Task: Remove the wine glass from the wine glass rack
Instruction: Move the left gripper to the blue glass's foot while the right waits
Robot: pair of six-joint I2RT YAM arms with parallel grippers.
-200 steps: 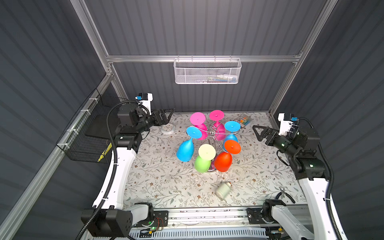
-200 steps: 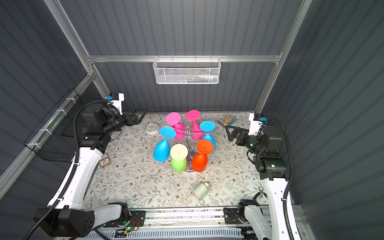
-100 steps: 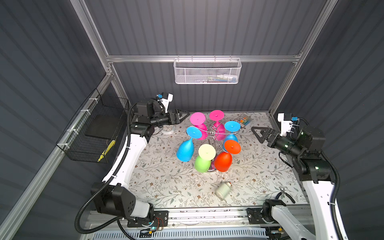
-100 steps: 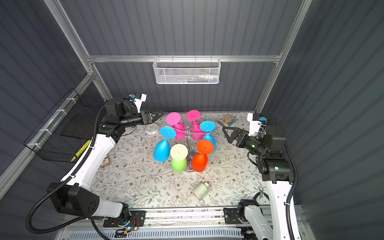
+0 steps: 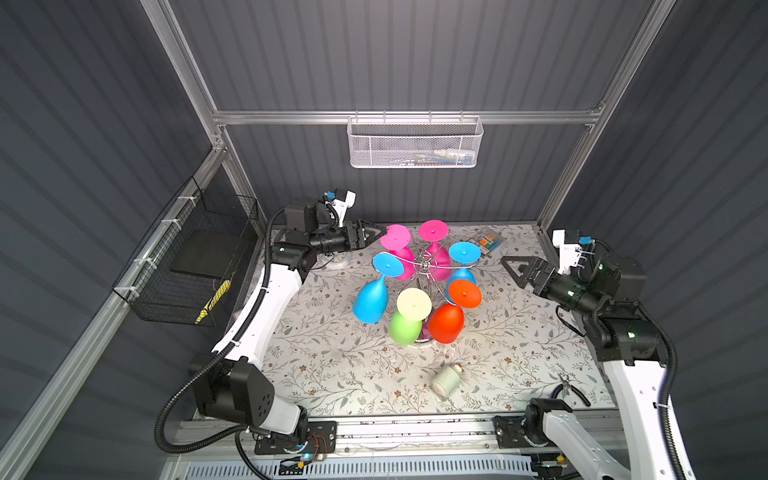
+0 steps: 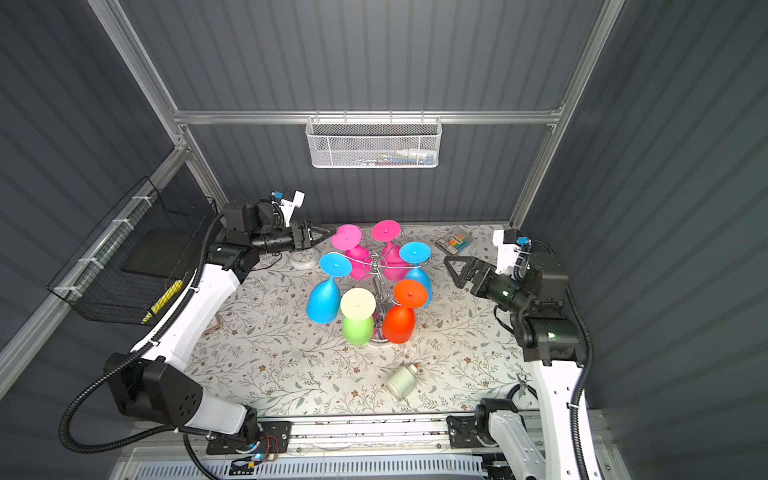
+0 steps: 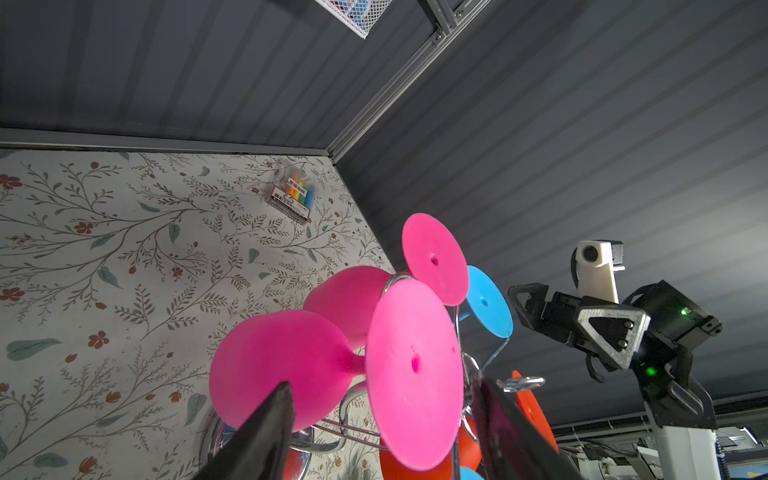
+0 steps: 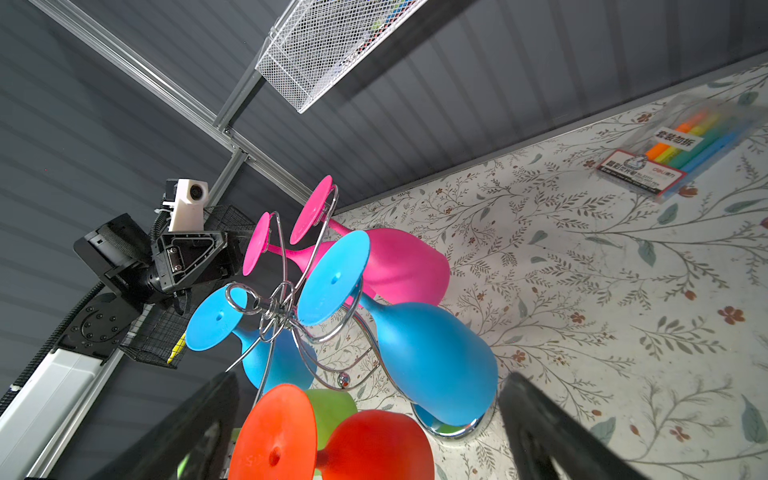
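The wine glass rack stands mid-frame on the counter. The pink wine glass hangs at its upper left, its foot between the parted jaws of the left end effector. The right end effector gapes wide at right, well apart.

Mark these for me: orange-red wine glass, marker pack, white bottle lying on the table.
orange-red wine glass [image 5: 445,325]: in a top view, on its bowl.
marker pack [image 8: 673,145]: right wrist view, middle of the clear case.
white bottle [image 5: 444,382]: in a top view, on its body.
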